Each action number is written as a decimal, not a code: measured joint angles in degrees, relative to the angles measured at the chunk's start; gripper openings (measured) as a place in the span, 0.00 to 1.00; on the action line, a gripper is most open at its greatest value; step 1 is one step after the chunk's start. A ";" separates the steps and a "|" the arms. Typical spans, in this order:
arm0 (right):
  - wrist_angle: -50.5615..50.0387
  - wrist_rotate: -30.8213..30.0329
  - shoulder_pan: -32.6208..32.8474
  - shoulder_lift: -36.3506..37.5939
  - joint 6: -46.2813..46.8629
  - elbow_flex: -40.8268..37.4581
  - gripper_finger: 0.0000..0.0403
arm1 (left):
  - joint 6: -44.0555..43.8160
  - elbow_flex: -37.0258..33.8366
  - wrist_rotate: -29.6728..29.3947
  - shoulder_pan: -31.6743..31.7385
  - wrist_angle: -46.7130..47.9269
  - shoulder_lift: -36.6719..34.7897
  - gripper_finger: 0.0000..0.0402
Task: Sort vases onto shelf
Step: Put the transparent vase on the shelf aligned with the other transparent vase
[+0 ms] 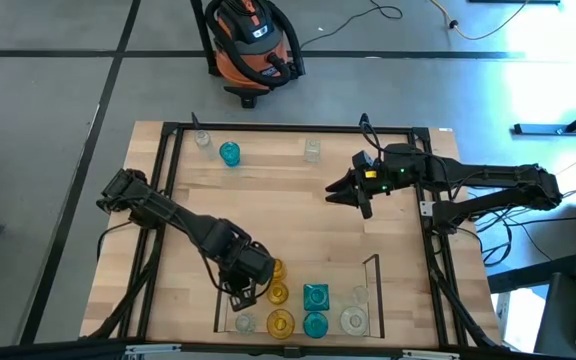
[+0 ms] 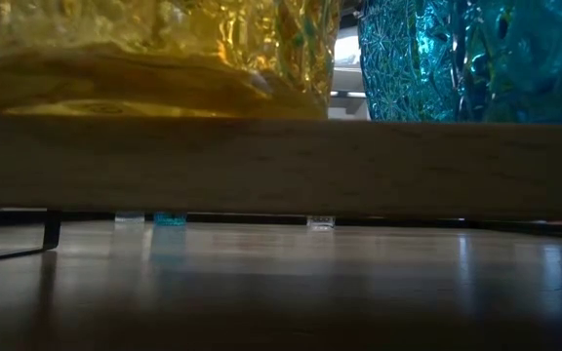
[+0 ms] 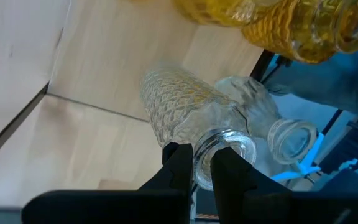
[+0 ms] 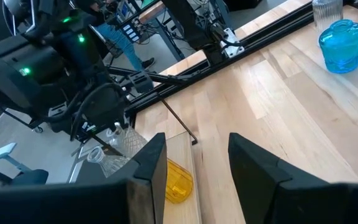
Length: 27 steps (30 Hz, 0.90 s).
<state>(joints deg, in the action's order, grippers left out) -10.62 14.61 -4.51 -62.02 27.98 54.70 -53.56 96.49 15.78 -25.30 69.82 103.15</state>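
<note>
The shelf [image 1: 336, 272], light wood with a thin dark rail [image 1: 377, 290], lies at the table's near edge. On it stand amber vases [image 1: 279, 322], teal vases [image 1: 315, 296] and clear vases [image 1: 354, 320]. My left gripper [image 1: 243, 292] hangs over the shelf's left end, shut on a clear diamond-patterned vase [image 3: 179, 109]. Beside that vase another clear vase [image 3: 278, 134] stands on the shelf. At the table's far edge stand a clear vase [image 1: 203, 140], a teal vase [image 1: 230, 153] and another clear vase [image 1: 312, 150]. My right gripper [image 1: 340, 195] waits open at mid-table, right of centre. My left gripper pinches the clear vase's mouth rim [image 3: 205, 149] between its two fingers, one finger [image 3: 229, 171] at the mouth opening and the other [image 3: 179, 168] outside the neck. The fingers come steeply from above. The vase hangs below them; whether its base touches the wood I cannot tell.
A black frame [image 1: 168, 160] runs around the tabletop. Bare wood [image 1: 268, 210] lies between the far vases and the shelf. In the low view the shelf board [image 2: 281, 166] fills the middle, with amber [image 2: 164, 58] and teal [image 2: 457, 58] glass above it. A vacuum cleaner [image 1: 253, 45] stands beyond the table.
</note>
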 joint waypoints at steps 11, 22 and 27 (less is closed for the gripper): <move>-0.13 0.02 0.00 0.00 -0.02 0.00 0.34 | 0.06 -1.62 1.98 0.00 -3.91 -0.02 0.12; -0.34 0.04 0.00 0.00 -1.20 0.00 0.34 | 1.03 -1.64 1.74 0.04 -4.20 -0.02 0.13; -0.32 0.04 0.00 0.00 -1.29 0.00 0.34 | 1.40 -1.64 1.27 -0.22 -4.52 -0.02 0.13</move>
<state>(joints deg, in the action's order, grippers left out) -10.94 14.66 -4.51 -62.02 26.70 54.70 -52.16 94.85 17.05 -25.51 65.30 103.13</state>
